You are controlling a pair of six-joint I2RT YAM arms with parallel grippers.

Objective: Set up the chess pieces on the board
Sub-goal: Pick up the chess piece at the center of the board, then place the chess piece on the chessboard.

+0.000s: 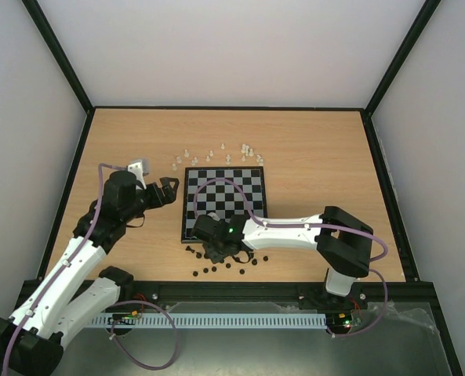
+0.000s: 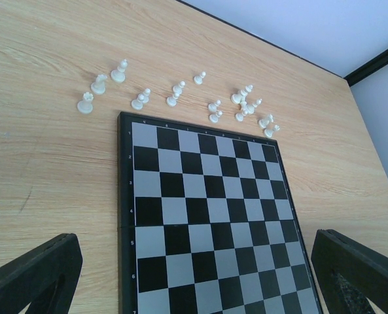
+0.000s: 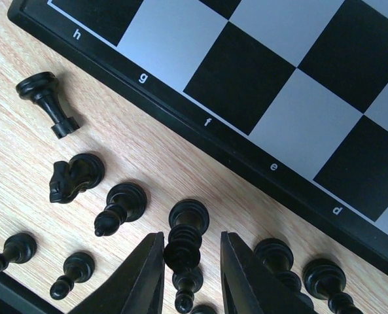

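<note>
Right hand (image 3: 189, 239) is low over the black pieces (image 3: 122, 203), which are scattered on the worktop (image 1: 318, 157) just off the board (image 3: 259, 78). Its fingers are narrow and straddle one black piece (image 3: 184, 237), slim gaps either side, no pinch yet. Left hand (image 2: 195, 239) is spread wide and empty above the board. White pieces (image 2: 176, 98) stand beyond its far edge. I judge the piece light, rigid, glossy and quick to topple or squirt free. Pinch the body mid-height, gently.

Tabletop (image 1: 318, 149) of matt, light wood-grain laminate; board (image 2: 180, 196) smooth, its silvery and black checks satin, rim black; black pieces (image 3: 125, 199) glossy plastic; white pieces (image 2: 118, 70), at board's twelve o'clock, lightly glossy plastic.
</note>
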